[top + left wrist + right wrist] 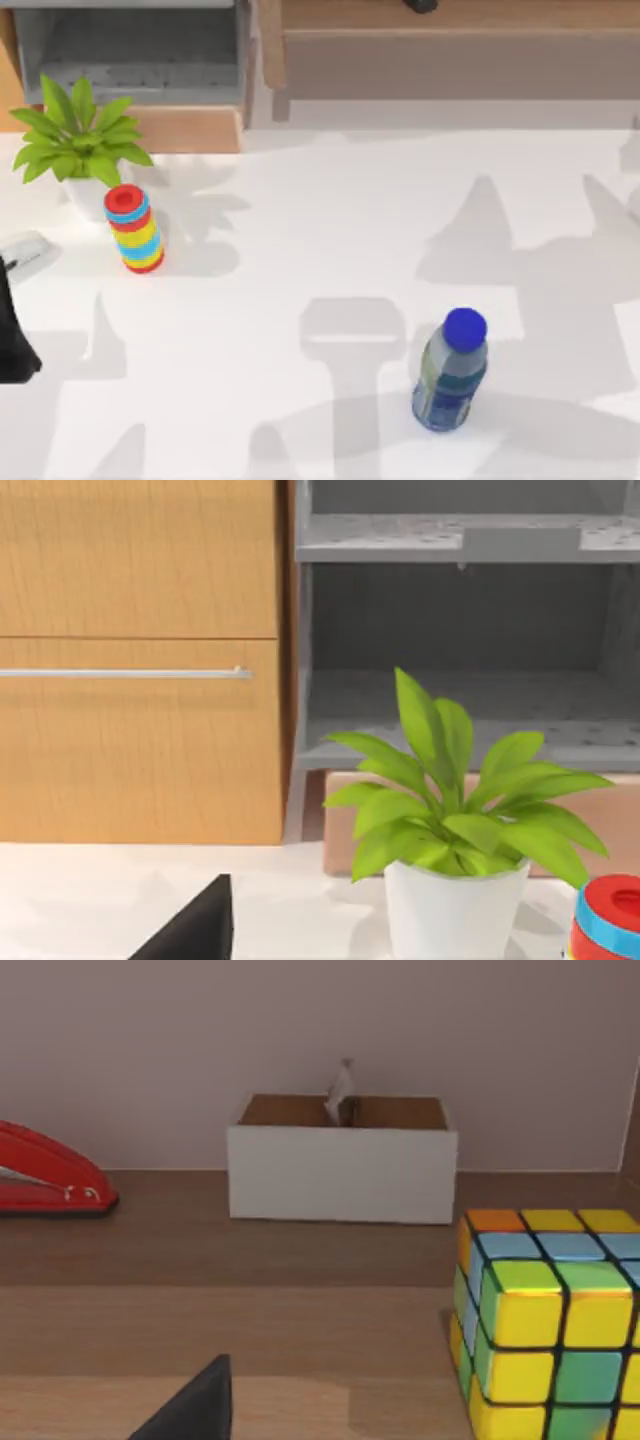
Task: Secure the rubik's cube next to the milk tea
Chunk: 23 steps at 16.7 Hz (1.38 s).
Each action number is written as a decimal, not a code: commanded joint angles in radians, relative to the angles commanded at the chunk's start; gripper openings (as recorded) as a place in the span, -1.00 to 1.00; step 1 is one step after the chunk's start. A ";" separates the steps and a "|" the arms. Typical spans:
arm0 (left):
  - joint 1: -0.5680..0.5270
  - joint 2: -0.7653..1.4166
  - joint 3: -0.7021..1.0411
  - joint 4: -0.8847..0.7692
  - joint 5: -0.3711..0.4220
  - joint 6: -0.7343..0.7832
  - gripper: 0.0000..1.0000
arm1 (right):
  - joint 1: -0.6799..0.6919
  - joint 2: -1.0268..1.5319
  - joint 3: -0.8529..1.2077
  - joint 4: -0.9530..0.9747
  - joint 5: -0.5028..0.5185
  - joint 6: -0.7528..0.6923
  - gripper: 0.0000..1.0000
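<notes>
The rubik's cube (545, 1330), with yellow, green, orange and blue tiles on a dark grid, stands on a wooden shelf in the right wrist view. A dark tip of my right gripper (190, 1410) shows in front of that shelf, apart from the cube and to one side of it. The milk tea (452, 372), a bottle with a blue cap, stands upright on the white table (300, 270) at the front right. My left arm (14, 335) is parked at the table's left edge, and a dark tip of its gripper (190, 935) faces the plant.
A potted green plant (78, 140) and a stack of red, blue and yellow rings (135, 228) stand at the table's back left. On the shelf with the cube are an open white box (343, 1165) and a red stapler (45, 1175). A grey shelf unit (460, 630) stands behind the plant.
</notes>
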 joint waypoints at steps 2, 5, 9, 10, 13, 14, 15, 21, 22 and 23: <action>0.000 0.000 0.000 0.000 0.000 0.000 1.00 | -0.024 0.132 0.062 0.068 -0.022 0.001 1.00; 0.000 0.000 0.000 0.000 0.000 0.000 1.00 | -0.052 0.280 0.131 0.146 -0.048 0.002 1.00; 0.000 0.000 0.000 0.000 0.000 0.000 1.00 | -0.069 0.364 0.173 0.192 -0.063 0.003 1.00; 0.000 0.000 0.000 0.000 0.000 0.000 1.00 | -0.069 0.364 0.173 0.192 -0.063 0.003 1.00; 0.000 0.000 0.000 0.000 0.000 0.000 1.00 | -0.064 0.361 0.169 0.190 -0.062 0.003 1.00; 0.000 0.000 0.000 0.000 0.000 0.000 1.00 | -0.063 0.362 0.172 0.189 -0.060 0.003 1.00; 0.000 0.000 0.000 0.000 0.000 0.000 1.00 | -0.061 0.363 0.182 0.183 -0.056 0.002 1.00; 0.000 0.000 0.000 0.000 0.000 0.000 1.00 | -0.034 0.431 0.349 0.085 -0.025 0.004 1.00; 0.000 0.000 0.000 0.000 0.000 0.000 1.00 | -0.032 0.453 0.382 0.074 -0.023 0.004 1.00; 0.000 0.000 0.000 0.000 0.000 0.000 1.00 | -0.029 0.475 0.411 0.069 -0.021 0.003 1.00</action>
